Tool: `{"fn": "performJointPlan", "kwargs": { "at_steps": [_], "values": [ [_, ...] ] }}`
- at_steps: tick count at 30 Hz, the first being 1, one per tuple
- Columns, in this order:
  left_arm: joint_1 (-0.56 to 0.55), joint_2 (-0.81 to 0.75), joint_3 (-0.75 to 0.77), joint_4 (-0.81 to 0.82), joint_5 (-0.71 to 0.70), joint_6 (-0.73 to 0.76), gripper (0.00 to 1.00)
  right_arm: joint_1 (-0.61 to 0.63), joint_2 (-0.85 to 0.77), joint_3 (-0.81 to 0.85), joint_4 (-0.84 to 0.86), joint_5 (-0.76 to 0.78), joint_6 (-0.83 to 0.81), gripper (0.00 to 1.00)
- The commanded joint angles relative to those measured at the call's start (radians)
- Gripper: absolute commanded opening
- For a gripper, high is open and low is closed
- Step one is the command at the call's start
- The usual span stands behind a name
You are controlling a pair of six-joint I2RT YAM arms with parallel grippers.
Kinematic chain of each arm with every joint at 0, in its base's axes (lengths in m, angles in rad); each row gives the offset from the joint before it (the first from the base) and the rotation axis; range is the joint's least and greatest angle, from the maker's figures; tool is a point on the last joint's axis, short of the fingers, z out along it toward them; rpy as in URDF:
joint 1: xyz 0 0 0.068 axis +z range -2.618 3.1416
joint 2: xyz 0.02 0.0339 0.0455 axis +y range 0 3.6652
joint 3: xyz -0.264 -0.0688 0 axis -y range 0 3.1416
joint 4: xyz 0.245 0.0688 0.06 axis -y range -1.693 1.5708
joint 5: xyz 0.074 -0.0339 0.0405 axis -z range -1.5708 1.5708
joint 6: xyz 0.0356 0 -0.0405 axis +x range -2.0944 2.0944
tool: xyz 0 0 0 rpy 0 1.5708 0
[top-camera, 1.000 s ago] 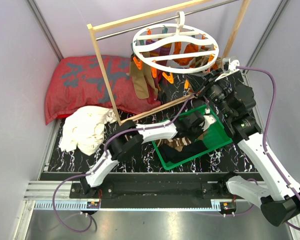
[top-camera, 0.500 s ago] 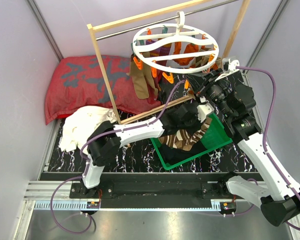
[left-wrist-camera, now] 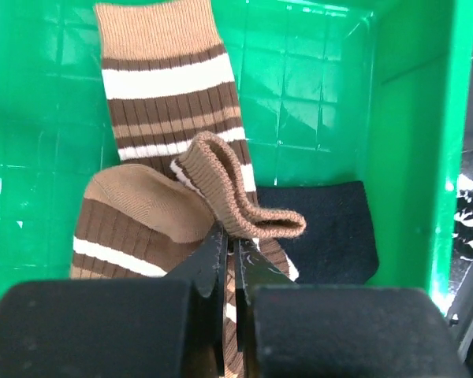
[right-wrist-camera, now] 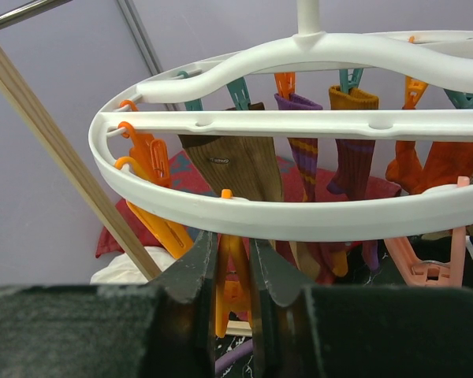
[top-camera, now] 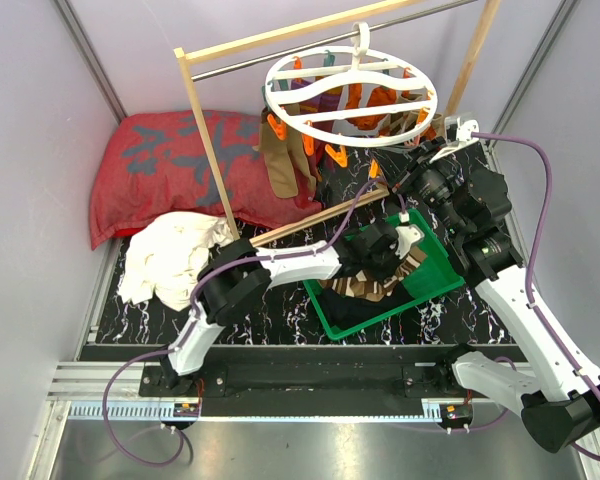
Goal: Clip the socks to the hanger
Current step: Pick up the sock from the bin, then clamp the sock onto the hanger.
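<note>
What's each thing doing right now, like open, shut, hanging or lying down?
left pincer, shut on the striped sock, at its cuff
right pincer, shut on an orange clip
striped sock, crumpled in the green bin
dark sock, lying flat in the bin
hanger, hanging by its hook, several socks clipped on

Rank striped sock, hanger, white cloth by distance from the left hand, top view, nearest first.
1. striped sock: pinched in the left hand, inside the green bin.
2. hanger: behind the hand, hanging higher up.
3. white cloth: far to the left, in front of the red pillow.
</note>
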Motion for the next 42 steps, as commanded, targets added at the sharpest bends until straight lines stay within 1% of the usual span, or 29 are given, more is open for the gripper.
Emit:
{"fn": "performJointPlan", "kwargs": {
  "at_steps": [1,3,5,6,10,13,19,24,27,31,37,42],
  "values": [
    [0.009,-0.157,-0.09,0.136,-0.025,-0.024,0.0,0.006,-0.012,0.005,-0.017,0.04,-0.012,0.18],
    [0.015,-0.244,-0.182,0.217,-0.044,-0.037,0.0,0.007,-0.013,0.007,-0.017,0.038,-0.012,0.19],
    [0.023,-0.298,-0.235,0.277,-0.062,-0.041,0.0,0.006,-0.015,0.008,-0.017,0.038,-0.012,0.18],
    [0.029,-0.351,-0.256,0.293,-0.07,-0.047,0.0,0.007,-0.015,0.01,-0.016,0.038,-0.012,0.19],
    [0.042,-0.473,-0.391,0.406,-0.111,-0.063,0.0,0.007,-0.016,0.016,-0.017,0.037,-0.012,0.19],
    [0.052,-0.548,-0.436,0.448,-0.12,-0.077,0.0,0.007,-0.019,0.019,-0.017,0.037,-0.012,0.19],
    [0.067,-0.643,-0.503,0.526,-0.217,-0.095,0.0,0.007,-0.016,0.027,-0.022,0.031,-0.012,0.19],
    [0.07,-0.683,-0.496,0.521,-0.241,-0.095,0.0,0.006,-0.012,0.027,-0.016,0.026,-0.007,0.19],
    [0.07,-0.705,-0.496,0.541,-0.283,-0.094,0.0,0.007,-0.018,0.016,-0.02,0.028,-0.006,0.19],
    [0.079,-0.697,-0.425,0.506,-0.333,-0.097,0.0,0.007,-0.021,0.008,-0.029,0.025,-0.012,0.19],
    [0.085,-0.677,-0.35,0.492,-0.323,-0.081,0.0,0.006,-0.012,0.004,-0.034,0.003,-0.02,0.19],
    [0.085,-0.677,-0.324,0.488,-0.297,-0.081,0.0,0.006,-0.002,-0.004,-0.034,-0.004,-0.026,0.19]
  ]
}}
